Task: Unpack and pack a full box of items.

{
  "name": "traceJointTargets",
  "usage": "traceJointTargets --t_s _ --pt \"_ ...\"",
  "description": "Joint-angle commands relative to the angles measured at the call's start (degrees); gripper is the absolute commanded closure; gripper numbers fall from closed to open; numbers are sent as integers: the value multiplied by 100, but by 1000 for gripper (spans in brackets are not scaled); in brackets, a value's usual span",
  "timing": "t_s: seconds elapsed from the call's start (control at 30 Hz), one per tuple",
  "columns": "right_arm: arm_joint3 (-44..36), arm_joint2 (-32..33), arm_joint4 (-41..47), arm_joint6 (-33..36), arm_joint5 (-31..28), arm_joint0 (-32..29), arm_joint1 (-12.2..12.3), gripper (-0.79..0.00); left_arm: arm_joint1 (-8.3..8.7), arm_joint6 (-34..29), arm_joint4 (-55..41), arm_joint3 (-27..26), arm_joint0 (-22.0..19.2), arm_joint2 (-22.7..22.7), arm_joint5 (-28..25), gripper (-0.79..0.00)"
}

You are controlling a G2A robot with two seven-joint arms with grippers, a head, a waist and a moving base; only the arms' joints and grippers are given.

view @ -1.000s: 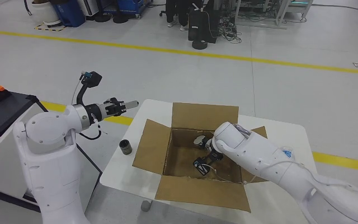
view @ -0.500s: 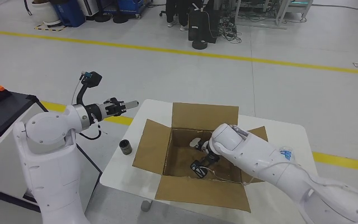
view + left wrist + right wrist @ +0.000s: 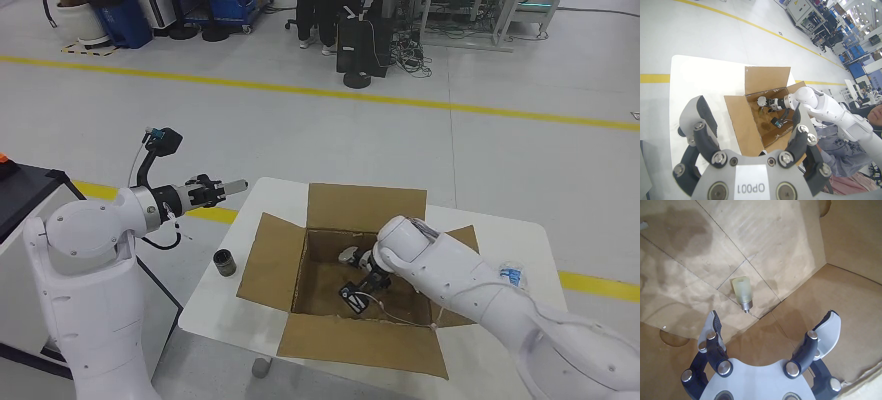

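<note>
An open cardboard box [image 3: 345, 205] stands on the white table [image 3: 500, 240]. On its floor lies a small pale translucent cylinder [image 3: 742, 290] with a metal tip. My right gripper [image 3: 772, 313] is down inside the box, open, a short way from the cylinder and not touching it. The left wrist view looks into the box [image 3: 766, 79], where the right gripper [image 3: 762, 101] hangs just above the cylinder [image 3: 760, 111]. My left gripper [image 3: 748, 106] is open and holds nothing. In the top view the left gripper [image 3: 235, 186] hangs in the air beyond the table's left edge.
A short dark cylinder [image 3: 226, 263] stands on the table left of the box, near the table's edge. The box flaps are folded outward on all sides. The box walls [image 3: 848, 291] close in around the right gripper.
The right arm has shifted slightly to the left inside the box. The left arm has not moved.
</note>
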Motion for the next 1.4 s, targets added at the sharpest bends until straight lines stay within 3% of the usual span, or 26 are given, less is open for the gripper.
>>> traceJointTargets --t_s 0.0,0.13,0.2,0.33,0.43,0.5,0.7,0.77,1.1,1.13,1.2,1.23,1.27,1.37 --pt "112 0 -60 -60 -5 -5 -71 -785 0 0 0 0 0 0 0 -785" --pt "329 0 -166 -179 -13 -15 -198 -785 0 0 0 0 0 0 0 -785" --pt "439 0 -208 -242 -19 -30 -258 -708 0 0 0 0 0 0 0 -785" --pt "621 0 -295 -336 -13 -56 -373 -748 0 0 0 0 0 0 0 -785" --pt "772 0 -339 -382 2 -69 -453 -727 0 0 0 0 0 0 0 -785" --pt "871 0 -361 -425 5 -72 -508 -560 0 0 0 0 0 0 0 -785" --pt "1111 0 -500 -571 -22 -84 -659 -493 0 0 0 0 0 0 0 -785" --pt "1196 0 -561 -628 -34 -86 -704 -391 0 0 0 0 0 0 0 -785" --pt "1489 0 -898 -900 -47 -122 -916 -336 0 0 0 0 0 0 0 -785" --pt "1523 0 -916 -927 -40 -120 -934 -308 0 0 0 0 0 0 0 -785" --pt "1582 0 -962 -966 -29 -119 -970 -182 0 0 0 0 0 0 0 -785" --pt "1605 0 -993 -979 -42 -119 -988 -49 0 0 0 0 0 0 0 -785" --pt "1627 0 -1016 -987 -53 -116 -1006 0 0 0 0 0 0 0 0 -785" --pt "1673 0 -1077 -1016 -69 -119 -1054 0 0 0 0 0 0 0 0 -785"
